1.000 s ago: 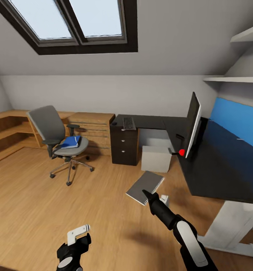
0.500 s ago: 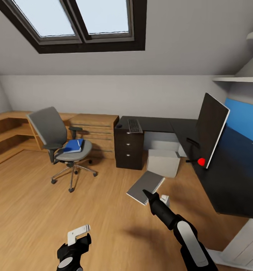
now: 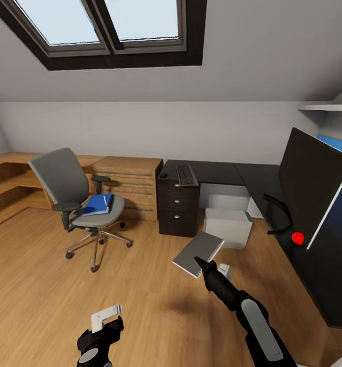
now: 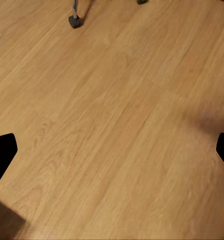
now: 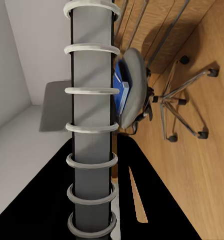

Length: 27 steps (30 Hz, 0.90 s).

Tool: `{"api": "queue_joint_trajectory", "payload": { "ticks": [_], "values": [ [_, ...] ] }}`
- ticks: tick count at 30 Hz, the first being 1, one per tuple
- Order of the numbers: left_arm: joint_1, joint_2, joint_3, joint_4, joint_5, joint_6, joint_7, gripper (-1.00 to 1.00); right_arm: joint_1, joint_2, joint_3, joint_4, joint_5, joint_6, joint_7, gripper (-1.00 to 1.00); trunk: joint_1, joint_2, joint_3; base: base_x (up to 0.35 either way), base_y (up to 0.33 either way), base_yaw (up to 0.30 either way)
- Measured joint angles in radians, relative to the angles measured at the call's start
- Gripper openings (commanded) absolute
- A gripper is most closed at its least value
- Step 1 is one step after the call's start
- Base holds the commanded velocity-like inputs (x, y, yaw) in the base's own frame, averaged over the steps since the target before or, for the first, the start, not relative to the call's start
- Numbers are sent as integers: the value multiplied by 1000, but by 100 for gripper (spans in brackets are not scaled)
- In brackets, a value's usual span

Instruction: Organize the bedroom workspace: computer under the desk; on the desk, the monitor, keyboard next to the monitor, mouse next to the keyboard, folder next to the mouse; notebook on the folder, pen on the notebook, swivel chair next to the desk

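My right gripper (image 3: 201, 265) is shut on the light grey spiral notebook (image 3: 198, 253), held above the floor in front of the desk (image 3: 219, 173); its wire spine (image 5: 91, 125) runs between the fingers. The grey swivel chair (image 3: 71, 191) stands apart at the left with the blue folder (image 3: 97, 204) on its seat. The keyboard (image 3: 186, 175) and a small dark mouse (image 3: 164, 175) lie on the desk's back wing. The monitor (image 3: 313, 186) stands on the right wing. The grey computer (image 3: 227, 227) sits under the desk. My left gripper (image 3: 107, 316) hangs open over bare floor. The pen is on the blue folder.
A black drawer unit (image 3: 178, 211) stands under the desk's left end, with an oak dresser (image 3: 127, 183) and low shelves beside it along the back wall. The chair's caster (image 4: 74, 21) is well ahead of my left gripper. A skylight sits in the sloped ceiling overhead.
The whole picture has shifted: the camera moved closer to the desk, so the monitor looks larger and further right. Both grippers keep their places in view, the notebook still held.
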Motion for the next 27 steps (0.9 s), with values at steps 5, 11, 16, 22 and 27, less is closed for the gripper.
{"api": "queue_joint_trajectory", "payload": {
  "ticks": [5, 11, 16, 22, 27],
  "values": [
    [0, 0, 0, 0, 1, 0, 0, 100, 0, -14, 0, 0, -1, 0, 1, -100, 0, 0, 0, 330, -22, 0],
    [0, 0, 0, 1, 1, 0, 0, 100, 0, -16, 0, 0, -2, 0, -1, -100, 0, 0, 0, 322, -97, 0],
    [0, 1, 0, 1, 1, 0, -2, 100, 0, -15, 0, 0, -3, 0, 0, -100, 0, 0, 0, 315, -126, 0],
    [0, 0, 0, 1, 1, 0, -3, 100, 0, -17, -1, 0, -3, 0, -7, -100, 0, 0, 0, 281, -175, 0],
    [0, 1, 0, 1, 1, 0, -3, 100, 0, -17, -2, 0, -3, 0, -5, -100, 0, 0, 0, 267, -193, 0]
  ]
}}
